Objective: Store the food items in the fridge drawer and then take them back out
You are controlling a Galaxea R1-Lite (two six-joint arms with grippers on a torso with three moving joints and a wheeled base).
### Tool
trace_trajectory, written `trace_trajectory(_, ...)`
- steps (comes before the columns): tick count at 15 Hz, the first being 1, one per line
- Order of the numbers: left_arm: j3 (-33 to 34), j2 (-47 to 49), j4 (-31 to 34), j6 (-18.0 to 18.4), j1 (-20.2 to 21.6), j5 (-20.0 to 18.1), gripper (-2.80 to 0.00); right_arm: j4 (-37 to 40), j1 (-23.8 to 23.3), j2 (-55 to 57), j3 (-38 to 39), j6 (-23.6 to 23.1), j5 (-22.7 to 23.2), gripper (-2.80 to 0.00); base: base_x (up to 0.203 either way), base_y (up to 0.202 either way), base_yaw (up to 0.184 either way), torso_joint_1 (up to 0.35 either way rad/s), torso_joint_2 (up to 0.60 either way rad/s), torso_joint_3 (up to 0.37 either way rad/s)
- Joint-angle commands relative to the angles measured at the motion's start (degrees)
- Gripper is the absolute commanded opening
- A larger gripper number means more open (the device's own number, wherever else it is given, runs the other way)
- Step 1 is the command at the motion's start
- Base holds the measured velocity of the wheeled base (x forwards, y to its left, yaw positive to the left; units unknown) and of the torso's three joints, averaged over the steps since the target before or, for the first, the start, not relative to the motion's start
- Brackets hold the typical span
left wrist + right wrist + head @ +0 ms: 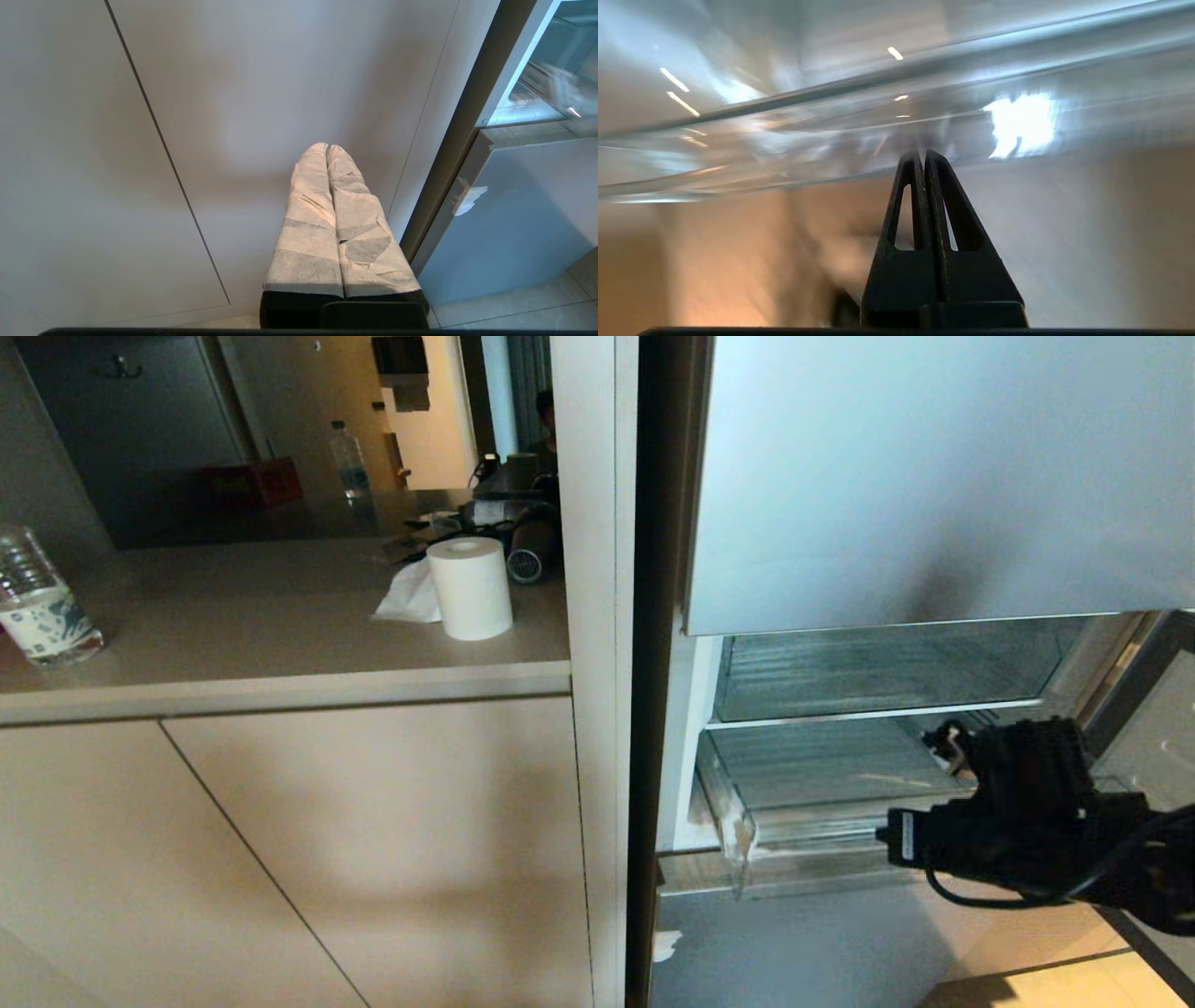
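Note:
The fridge drawer [738,821] is clear plastic with a ribbed bottom and stands pulled out a little under the upper fridge door. Nothing shows inside it, and the food items are out of view. My right gripper [941,741] hangs in front of the drawer's right part. In the right wrist view its black fingers are pressed together, the right gripper [923,153] shut and empty, close to the drawer's curved lip [822,126]. My left gripper [327,147], its fingers wrapped in white tape, is shut and empty, facing a beige cabinet door [261,93] left of the fridge.
The silver-blue upper fridge door [934,476] overhangs the drawer, with a lower door panel [794,943] beneath it. On the beige counter [280,644] to the left stand a paper roll [470,586] and a water bottle [37,602]. Cabinet doors [280,849] fill the lower left.

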Motion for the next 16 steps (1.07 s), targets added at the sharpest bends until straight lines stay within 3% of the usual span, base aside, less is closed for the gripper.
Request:
trace_trajectory(1, 0.0, 0.1, 0.0, 0.0, 0.0, 0.0, -2.80, -5.4, 0.3, 3.1, -1.8, 7.7, 0.1, -2.80, 0.000, 0.000, 0.000, 0.000, 0.00, 0.000)
trace_trajectory(8, 0.0, 0.1, 0.0, 0.0, 0.1, 0.0, -2.80, -5.9, 0.8, -12.3, 9.8, 6.5, 0.2, -2.80, 0.000, 0.000, 0.000, 0.000, 0.00, 0.000)
trace_trajectory(16, 0.0, 0.0, 0.0, 0.0, 0.0, 0.0, -2.80, -2.0, -0.1, -64.5, 29.7, -3.2, -3.2, -2.80, 0.000, 0.000, 0.000, 0.000, 0.00, 0.000)
